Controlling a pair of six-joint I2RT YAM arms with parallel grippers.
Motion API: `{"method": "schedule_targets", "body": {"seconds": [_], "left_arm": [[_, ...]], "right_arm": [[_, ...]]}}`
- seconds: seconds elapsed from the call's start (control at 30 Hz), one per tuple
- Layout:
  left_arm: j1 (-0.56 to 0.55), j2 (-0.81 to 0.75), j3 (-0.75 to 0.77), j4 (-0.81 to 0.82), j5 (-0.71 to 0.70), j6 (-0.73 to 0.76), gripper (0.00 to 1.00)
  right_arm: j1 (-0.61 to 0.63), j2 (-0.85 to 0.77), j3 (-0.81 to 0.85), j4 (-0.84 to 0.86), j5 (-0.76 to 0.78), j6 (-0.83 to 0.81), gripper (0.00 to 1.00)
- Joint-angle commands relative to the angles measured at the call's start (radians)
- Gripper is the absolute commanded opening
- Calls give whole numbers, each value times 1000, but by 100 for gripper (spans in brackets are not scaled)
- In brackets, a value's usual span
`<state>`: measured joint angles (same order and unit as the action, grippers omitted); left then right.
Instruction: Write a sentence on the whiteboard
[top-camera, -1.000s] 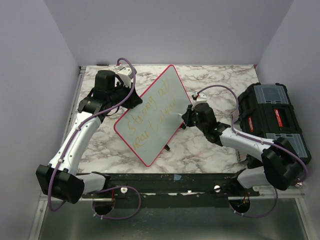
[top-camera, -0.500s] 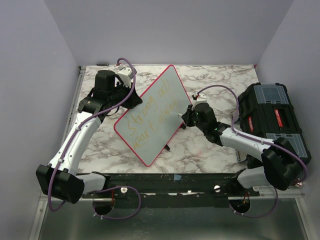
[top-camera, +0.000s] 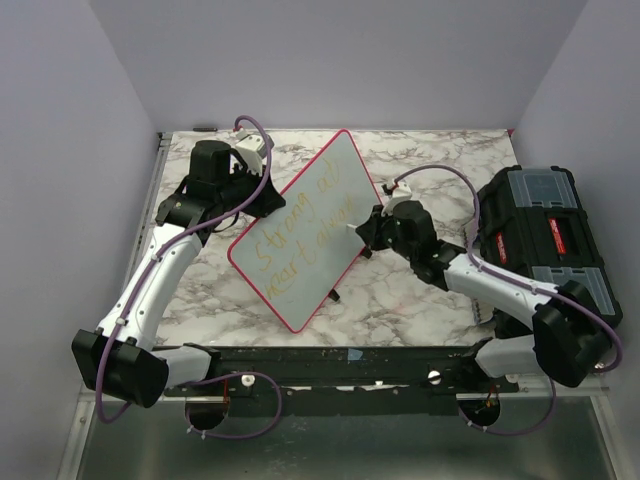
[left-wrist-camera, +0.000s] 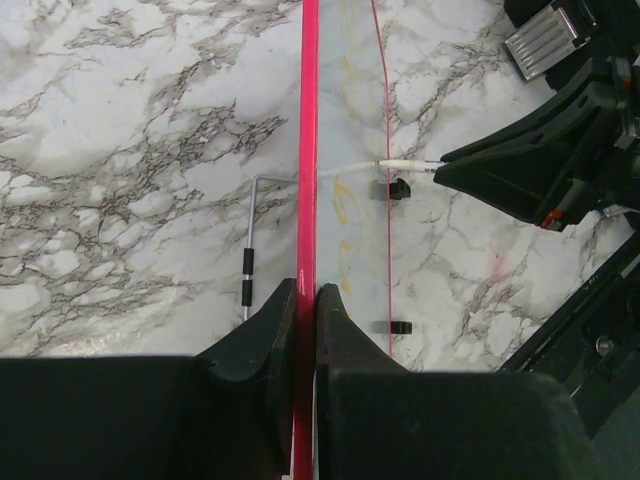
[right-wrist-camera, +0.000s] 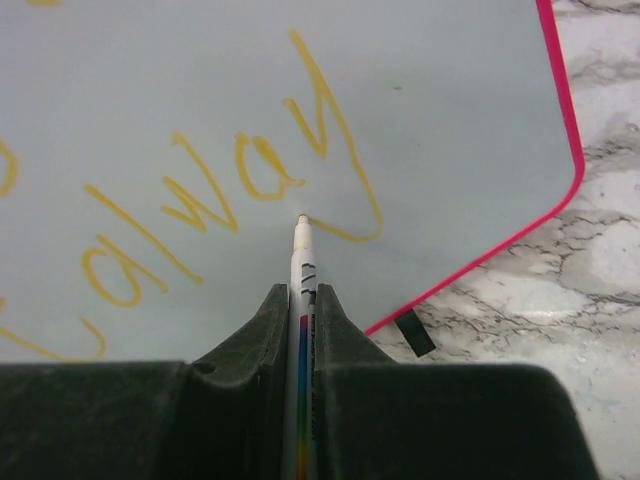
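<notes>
Left fingers clamped on whiteboard rim, right fingers clamped on marker, tip mid-frame by last word; sentence looks near done, next: lift clear.

Saw a black toolbox at the right edge of the grey-veined marble tabletop, red latches up, clear-lidded compartments at both ends. Saw plain lilac walls around.
</notes>
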<state>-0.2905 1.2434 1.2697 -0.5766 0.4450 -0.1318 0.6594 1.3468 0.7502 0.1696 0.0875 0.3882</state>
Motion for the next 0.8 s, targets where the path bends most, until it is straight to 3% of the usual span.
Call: {"method": "schedule_targets", "body": {"seconds": [0.0,0.3,0.77], "left_arm": [[-12,-19,7,-19,-38,80,0],[-12,-18,8,-19,-38,78,0],[-15,-21,7,-18,-39,78,0]], "right_arm": [[8,-64,51,-6,-36,-8,1],[7,-170,80,-21,112,-17,1],[-38,-28,202,-36,150,-24,1]]}}
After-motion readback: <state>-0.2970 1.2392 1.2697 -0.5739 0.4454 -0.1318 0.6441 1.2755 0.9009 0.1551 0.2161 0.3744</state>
